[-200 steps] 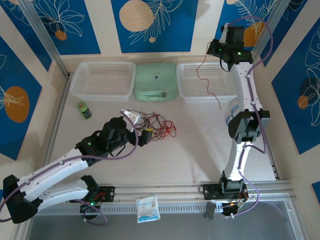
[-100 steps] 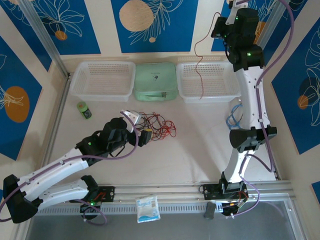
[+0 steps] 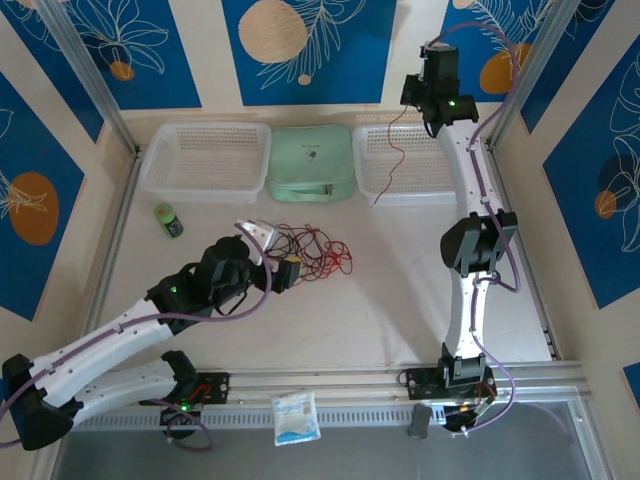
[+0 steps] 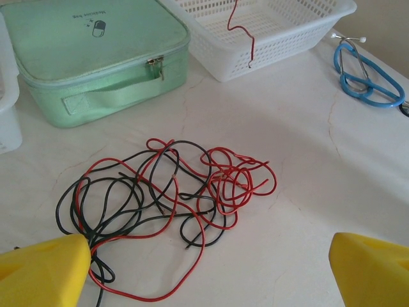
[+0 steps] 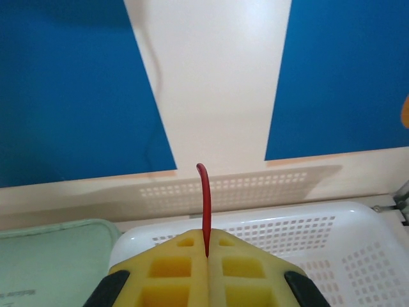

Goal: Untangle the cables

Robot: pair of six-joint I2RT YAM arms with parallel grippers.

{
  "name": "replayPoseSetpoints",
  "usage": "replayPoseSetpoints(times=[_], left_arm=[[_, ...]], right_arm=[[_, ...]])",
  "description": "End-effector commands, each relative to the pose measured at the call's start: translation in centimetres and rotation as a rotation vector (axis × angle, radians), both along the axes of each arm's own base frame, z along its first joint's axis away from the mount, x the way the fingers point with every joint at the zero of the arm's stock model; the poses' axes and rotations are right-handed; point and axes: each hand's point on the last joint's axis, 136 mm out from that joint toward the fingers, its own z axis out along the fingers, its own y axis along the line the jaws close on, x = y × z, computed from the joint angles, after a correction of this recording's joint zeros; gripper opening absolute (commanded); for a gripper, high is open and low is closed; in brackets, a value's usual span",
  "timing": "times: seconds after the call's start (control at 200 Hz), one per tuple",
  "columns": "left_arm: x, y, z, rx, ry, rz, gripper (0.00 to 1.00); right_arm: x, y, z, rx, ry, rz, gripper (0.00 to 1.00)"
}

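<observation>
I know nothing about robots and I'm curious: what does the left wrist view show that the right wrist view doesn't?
Left wrist adds: the tangle of red and black cables on the table, a blue looped tool, the left fingers spread wide. Right wrist adds: the right fingers pinching a red cable, blue-and-cream wall behind. Shared: that red cable, the white basket, the green case.

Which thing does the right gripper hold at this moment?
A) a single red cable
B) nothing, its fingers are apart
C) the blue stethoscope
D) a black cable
A: in the right wrist view the right gripper has its yellow fingers shut on a thin red cable that sticks up between them, above the white basket.
</observation>
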Motion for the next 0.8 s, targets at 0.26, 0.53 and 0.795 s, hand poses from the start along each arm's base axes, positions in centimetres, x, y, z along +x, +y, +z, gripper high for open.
replayPoseSetpoints(times=[0.26,0.53,0.795], left_arm=[[0.1,0.7,0.7,0.003,-0.007,0.046,0.95],[0.6,1.7,0.5,0.032,0.017,0.117,0.92],[1.0,1.6,-0.6,0.074,0.063,0.139,0.93]], right_arm=[[-1.5,-8.6,-17.1,-0.304,0.325,-0.378,0.0],[-5.4,-13.8,-20.5,-0.396,0.469,-0.543,0.0],[-5.9,-12.0,-25.4,-0.298,0.642,-0.421,0.08]])
